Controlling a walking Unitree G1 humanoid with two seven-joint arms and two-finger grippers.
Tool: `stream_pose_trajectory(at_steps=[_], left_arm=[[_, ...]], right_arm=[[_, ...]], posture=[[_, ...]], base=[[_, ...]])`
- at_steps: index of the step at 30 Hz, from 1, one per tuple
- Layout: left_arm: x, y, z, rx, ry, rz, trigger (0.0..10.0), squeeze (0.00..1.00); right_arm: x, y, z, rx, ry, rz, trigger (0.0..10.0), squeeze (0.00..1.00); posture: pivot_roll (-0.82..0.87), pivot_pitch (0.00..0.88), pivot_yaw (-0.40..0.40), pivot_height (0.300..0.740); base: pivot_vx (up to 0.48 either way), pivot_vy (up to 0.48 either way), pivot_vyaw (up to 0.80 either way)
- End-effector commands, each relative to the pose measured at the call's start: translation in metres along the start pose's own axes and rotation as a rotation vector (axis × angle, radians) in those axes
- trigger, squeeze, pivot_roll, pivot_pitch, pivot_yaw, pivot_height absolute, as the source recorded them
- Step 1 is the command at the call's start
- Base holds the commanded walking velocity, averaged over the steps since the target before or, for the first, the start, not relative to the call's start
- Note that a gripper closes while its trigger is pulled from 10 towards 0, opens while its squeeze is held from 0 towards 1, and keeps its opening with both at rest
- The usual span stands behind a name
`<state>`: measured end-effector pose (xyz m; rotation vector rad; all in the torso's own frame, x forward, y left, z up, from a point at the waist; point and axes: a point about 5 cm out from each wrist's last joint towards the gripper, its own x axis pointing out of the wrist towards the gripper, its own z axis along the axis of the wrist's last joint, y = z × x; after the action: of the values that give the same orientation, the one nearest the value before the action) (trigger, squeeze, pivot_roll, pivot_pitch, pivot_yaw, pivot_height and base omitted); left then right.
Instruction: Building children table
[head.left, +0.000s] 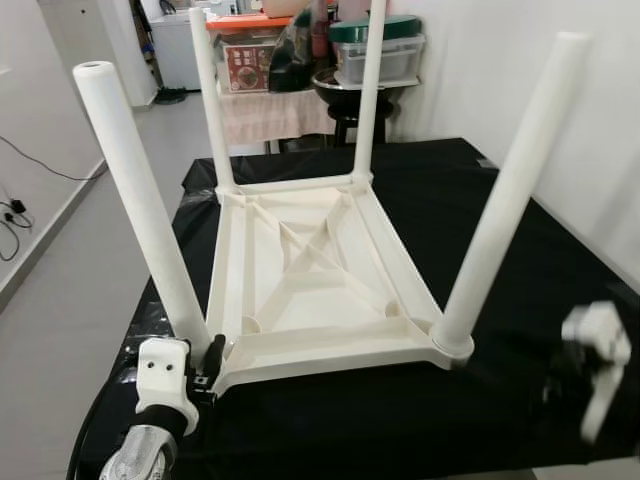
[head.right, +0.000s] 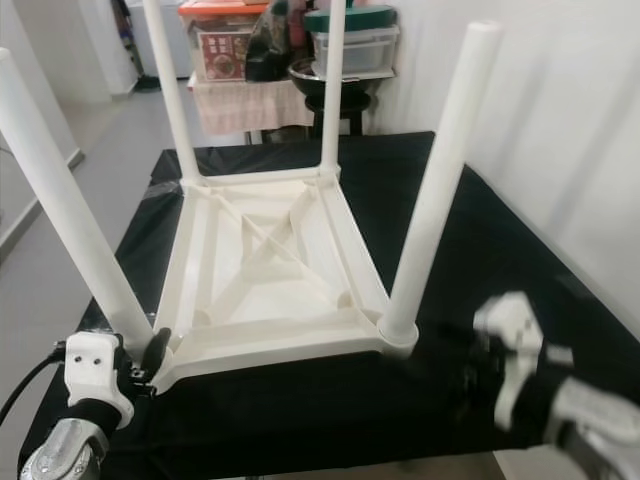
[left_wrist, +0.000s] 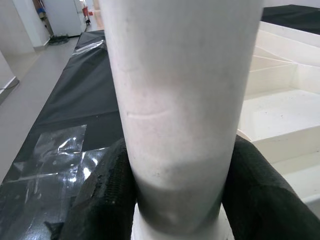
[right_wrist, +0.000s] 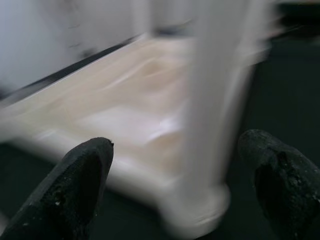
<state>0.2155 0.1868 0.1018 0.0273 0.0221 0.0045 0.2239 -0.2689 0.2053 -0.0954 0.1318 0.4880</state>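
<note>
A white plastic children's table (head.left: 310, 270) lies upside down on a black-covered worktop (head.left: 480, 200), its four legs pointing up. My left gripper (left_wrist: 180, 200) is shut on the base of the near-left leg (head.left: 140, 200), with a black finger (left_wrist: 107, 195) on either side of it. The near-right leg (head.left: 510, 200) stands in its corner socket. My right gripper (right_wrist: 185, 185) is open just to the right of that leg, level with its base and not touching it; it shows blurred (head.left: 575, 375). The two far legs (head.left: 212, 100) (head.left: 368, 90) stand upright.
Behind the worktop is a cluttered stand with boxes and containers (head.left: 290, 60). A white wall (head.left: 600, 120) runs close along the right side. Grey floor (head.left: 60, 300) lies to the left, with cables (head.left: 15, 215) by the wall.
</note>
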Motion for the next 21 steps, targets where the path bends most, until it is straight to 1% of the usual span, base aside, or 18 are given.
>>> stream_pose_trajectory(at_steps=[1, 2, 3, 5, 7, 8, 11, 13, 15, 16, 17, 21], left_arm=[[0.000, 0.007, 0.001, 0.026, -0.008, 0.025, 0.0, 0.00], [0.000, 0.007, 0.001, 0.024, -0.008, 0.028, 0.0, 0.00], [-0.001, 0.006, 0.001, 0.023, -0.008, 0.030, 0.0, 0.00], [-0.001, 0.006, 0.001, 0.023, -0.008, 0.030, 0.0, 0.00], [-0.001, 0.006, 0.001, 0.022, -0.009, 0.033, 0.0, 0.00], [-0.001, 0.006, 0.000, 0.022, -0.009, 0.034, 0.0, 0.00], [-0.001, 0.006, 0.000, 0.022, -0.009, 0.034, 0.0, 0.00], [-0.001, 0.005, 0.000, 0.021, -0.010, 0.036, 0.0, 0.00], [-0.001, 0.004, 0.000, 0.020, -0.012, 0.038, 0.0, 0.00], [0.000, 0.004, 0.000, 0.020, -0.012, 0.038, 0.0, 0.00], [0.000, 0.004, 0.000, 0.019, -0.013, 0.039, 0.0, 0.00], [-0.001, 0.003, -0.001, 0.017, -0.015, 0.040, 0.0, 0.00]], right_arm=[[0.000, -0.012, 0.003, 0.021, -0.001, -0.100, 10.0, 0.00], [0.005, -0.017, 0.012, 0.047, -0.051, -0.144, 10.0, 0.00], [0.012, -0.017, 0.021, 0.076, -0.111, -0.146, 10.0, 0.00], [0.012, -0.017, 0.021, 0.076, -0.111, -0.146, 10.0, 0.00], [0.022, -0.012, 0.039, 0.106, -0.213, -0.112, 10.0, 0.00], [0.025, -0.010, 0.046, 0.115, -0.241, -0.094, 10.0, 0.00], [0.025, -0.010, 0.046, 0.115, -0.241, -0.094, 10.0, 0.00], [0.032, -0.003, 0.061, 0.127, -0.308, -0.030, 10.0, 0.00], [0.035, 0.009, 0.076, 0.113, -0.363, 0.087, 10.0, 0.00], [0.036, 0.013, 0.080, 0.108, -0.371, 0.124, 10.0, 0.00], [0.034, 0.017, 0.081, 0.082, -0.361, 0.158, 10.0, 0.00], [0.032, 0.018, 0.077, 0.056, -0.318, 0.187, 10.0, 0.00]], posture=[[-0.12, 0.000, 0.008, 0.740], [-0.12, 0.000, 0.005, 0.740], [-0.11, 0.000, 0.003, 0.740], [-0.11, 0.000, 0.003, 0.740], [-0.11, 0.000, -0.001, 0.740], [-0.11, 0.000, -0.001, 0.740], [-0.11, 0.000, -0.001, 0.740], [-0.10, 0.000, -0.009, 0.740], [-0.10, 0.000, -0.016, 0.740], [-0.10, 0.000, -0.017, 0.740], [-0.10, 0.000, -0.019, 0.740], [-0.10, 0.000, -0.022, 0.740]], base=[[0.000, 0.000, 0.00], [0.000, 0.000, 0.00], [0.000, 0.000, 0.00], [0.000, 0.000, 0.00], [0.000, 0.000, 0.00], [0.000, 0.000, 0.00], [0.000, 0.000, 0.00], [0.000, 0.000, 0.00], [0.000, 0.000, 0.00], [0.000, 0.000, 0.00], [0.000, 0.000, 0.00], [0.000, 0.000, 0.00]])
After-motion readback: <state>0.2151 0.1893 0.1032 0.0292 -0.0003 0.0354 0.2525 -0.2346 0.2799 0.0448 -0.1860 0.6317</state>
